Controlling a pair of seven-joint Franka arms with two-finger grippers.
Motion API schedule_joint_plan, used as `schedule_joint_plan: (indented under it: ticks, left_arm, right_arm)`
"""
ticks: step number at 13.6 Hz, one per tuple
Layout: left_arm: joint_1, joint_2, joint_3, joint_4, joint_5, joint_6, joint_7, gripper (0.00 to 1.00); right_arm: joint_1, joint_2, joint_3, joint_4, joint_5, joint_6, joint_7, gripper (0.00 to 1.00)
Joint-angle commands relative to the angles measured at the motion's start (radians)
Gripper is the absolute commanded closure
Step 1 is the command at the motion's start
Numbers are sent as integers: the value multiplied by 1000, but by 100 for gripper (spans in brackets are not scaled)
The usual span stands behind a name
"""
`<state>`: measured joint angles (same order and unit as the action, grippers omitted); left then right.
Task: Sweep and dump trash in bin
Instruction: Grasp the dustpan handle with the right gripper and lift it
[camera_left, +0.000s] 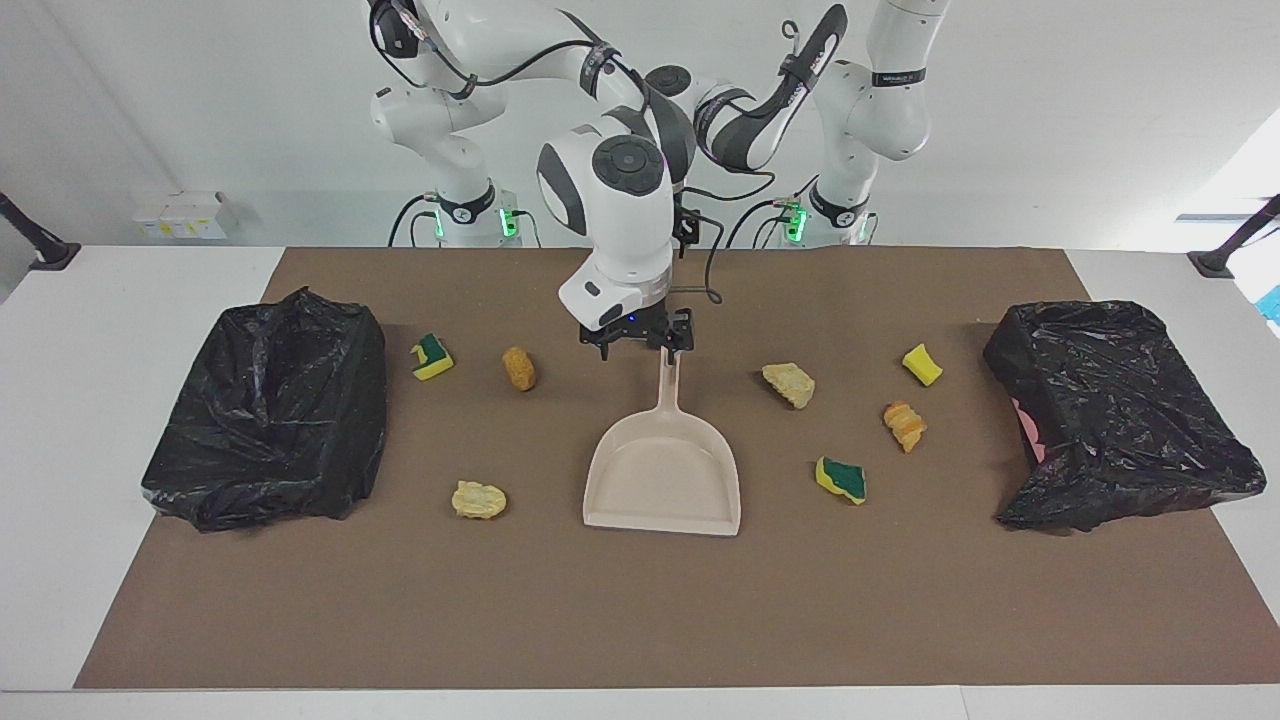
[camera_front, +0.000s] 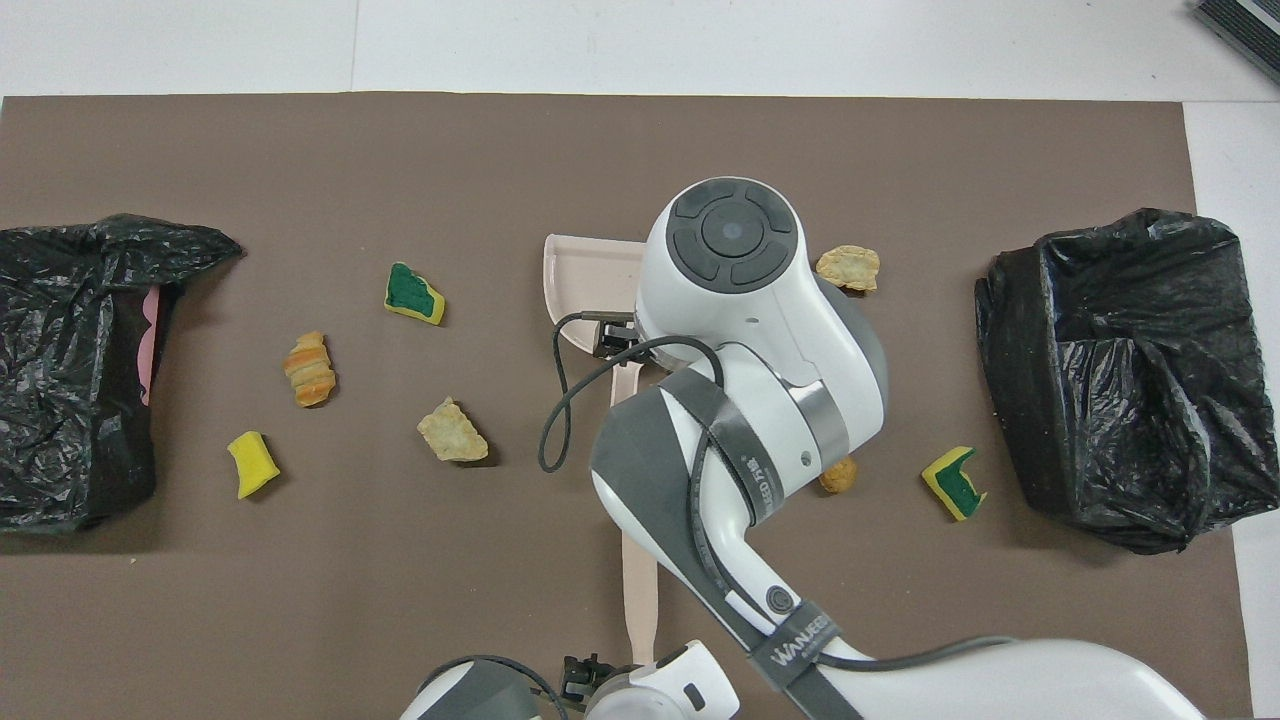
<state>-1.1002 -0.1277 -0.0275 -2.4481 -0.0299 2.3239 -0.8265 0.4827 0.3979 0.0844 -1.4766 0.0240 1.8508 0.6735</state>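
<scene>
The beige dustpan lies flat mid-table, its handle toward the robots. My right gripper is open well above the handle, and its arm covers much of the pan from above. The beige brush lies nearer the robots than the pan. My left gripper is open over the brush's near end, mostly hidden. Several trash pieces are scattered on the mat, among them a green-faced sponge, a golden lump, a plain yellow sponge and a croissant-like lump.
Two bins lined with black bags stand on the brown mat, one at the right arm's end and one at the left arm's end. A tan lump and another sponge flank the pan's mouth.
</scene>
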Motion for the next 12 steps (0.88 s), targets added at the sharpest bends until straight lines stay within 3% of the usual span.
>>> schedule_joint_plan:
  ticks: [1,5,6,7,8,10,11,12]
  left_arm:
    - [-39,22,20,-34,-8,49,-29,0]
    - [-43,31,20,-19,-7,51,-65,0]
    - [-43,31,20,-17,-7,48,-75,11]
    - [-43,31,20,-14,-7,42,-85,29]
    - [-43,31,20,-11,-7,32,-88,58]
    - [-41,30,21,-2,-7,31,-85,95]
    - [-40,28,21,4,-7,20,-83,100]
    - [-37,26,23,14,-5,2,-83,100]
  right_arm:
    - [23,59,11,19,28,30,12,0]
    - [62,61,12,-56,34,91,11,0]
    - [60,56,11,-83,33,96,-1,0]
    - [63,46,12,-108,34,99,-2,0]
    - [62,41,12,-120,33,99,-3,0]
    - [74,44,12,-145,33,126,-3,0]
    - [74,41,12,-158,33,148,-5,0]
    - [74,41,12,-168,33,151,-6,8]
